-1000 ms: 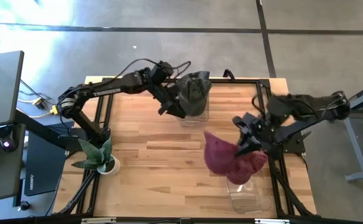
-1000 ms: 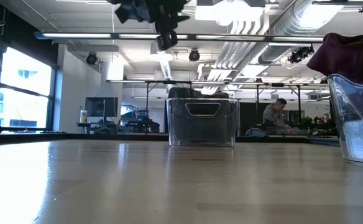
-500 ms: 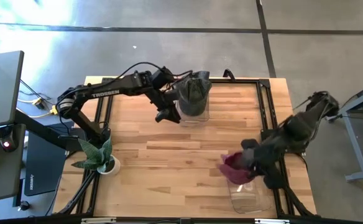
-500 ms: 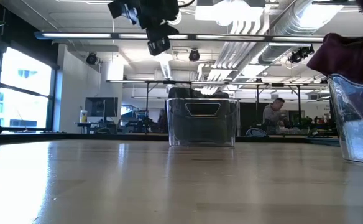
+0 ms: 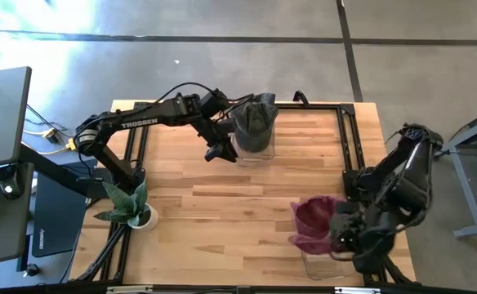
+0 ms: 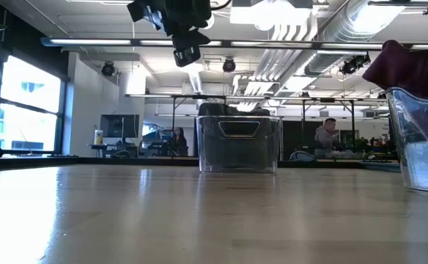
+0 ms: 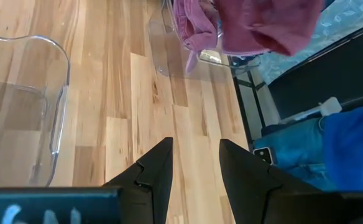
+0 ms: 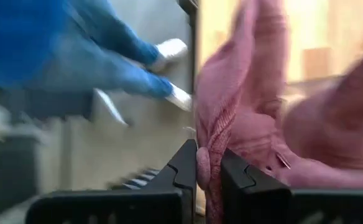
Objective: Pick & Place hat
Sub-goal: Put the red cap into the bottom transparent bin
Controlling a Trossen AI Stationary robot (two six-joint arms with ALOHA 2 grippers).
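A maroon knitted hat (image 5: pixel 314 222) hangs over a clear bin (image 5: pixel 327 257) at the table's near right, with my right gripper (image 5: pixel 338 232) shut on it. In the low view the maroon hat (image 6: pixel 413 67) tops that bin (image 6: pixel 421 143). A dark grey hat (image 5: pixel 255 121) sits in a second clear bin (image 5: pixel 255 151) at the far middle. My left gripper (image 5: pixel 216 152) hovers open just left of that bin, holding nothing, its fingers (image 7: pixel 153 174) above bare wood. My right gripper pinches a bunched fold of the hat's knitted edge (image 8: pixel 204 163) between its two fingers. The fingers come from the table's right side, slanting down. The hat droops slack below them, its lower part (image 7: pixel 194 28) hanging into the near right bin.
A potted plant (image 5: pixel 131 208) stands at the near left edge. Black frame rails (image 5: pixel 345 147) run along the table's sides. A person's legs in blue jeans (image 8: pixel 101 46) show beyond the table's near edge. Bare wood lies between the two bins.
My right gripper has swung toward the table's near edge and tipped downward, carrying the maroon hat from the table's right middle to over the near right bin; the hat has bunched up. My left gripper has tipped a little beside the far bin.
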